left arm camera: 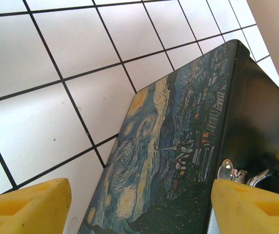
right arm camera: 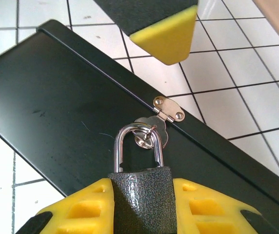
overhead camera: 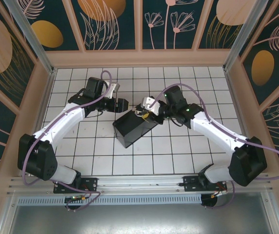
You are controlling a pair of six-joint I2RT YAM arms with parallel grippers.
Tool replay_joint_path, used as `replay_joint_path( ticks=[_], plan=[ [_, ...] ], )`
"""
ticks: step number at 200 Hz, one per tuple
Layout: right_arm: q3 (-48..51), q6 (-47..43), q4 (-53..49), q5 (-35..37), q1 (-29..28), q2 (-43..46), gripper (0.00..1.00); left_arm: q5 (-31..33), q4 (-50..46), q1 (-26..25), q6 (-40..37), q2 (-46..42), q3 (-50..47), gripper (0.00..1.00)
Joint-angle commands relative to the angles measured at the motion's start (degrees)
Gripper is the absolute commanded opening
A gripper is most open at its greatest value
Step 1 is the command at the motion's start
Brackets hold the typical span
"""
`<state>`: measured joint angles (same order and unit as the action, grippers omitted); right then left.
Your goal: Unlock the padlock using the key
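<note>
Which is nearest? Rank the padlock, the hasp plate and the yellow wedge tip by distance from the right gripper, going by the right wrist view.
1. padlock: clamped in the right gripper, bottom centre.
2. hasp plate: just beyond the shackle, on the box edge.
3. yellow wedge tip: farthest, at the top, over the tiles.

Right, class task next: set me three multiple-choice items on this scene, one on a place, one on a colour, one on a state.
1. Where is the shackle of the padlock? A through the hasp of the black box; B on top of the black box; C beside the black box.
2. What colour are the pads of the right gripper? A red; B yellow; C white.
3. What state is the right gripper in? A wide open; B shut on the padlock; C shut on nothing.
Answers: A, the shackle loops through the hasp; B, yellow pads flank the padlock; B, both pads press its body.
</note>
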<state>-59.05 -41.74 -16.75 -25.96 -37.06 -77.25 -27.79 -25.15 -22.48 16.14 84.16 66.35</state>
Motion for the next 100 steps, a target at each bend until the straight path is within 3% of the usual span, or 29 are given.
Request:
replay_joint_path(
  ticks=[1,35,100],
  plan=[
    [2.0,-3.5,1.0,9.6,-3.5,2.9,0.05,0.6,-0.7,0.1,-1.0,0.5,1.9,0.76],
    [7.8,-9.1,8.4,23.7,-10.0,8.0,0.06,0.6,-0.7,0.1,-0.9,0.9,2.5,0.76],
    [14.1,-26.5,15.9,41.6,-21.5,11.3,0.12,0.2,0.4,0.1,-0.4,2.5,4.2,0.76]
  ],
)
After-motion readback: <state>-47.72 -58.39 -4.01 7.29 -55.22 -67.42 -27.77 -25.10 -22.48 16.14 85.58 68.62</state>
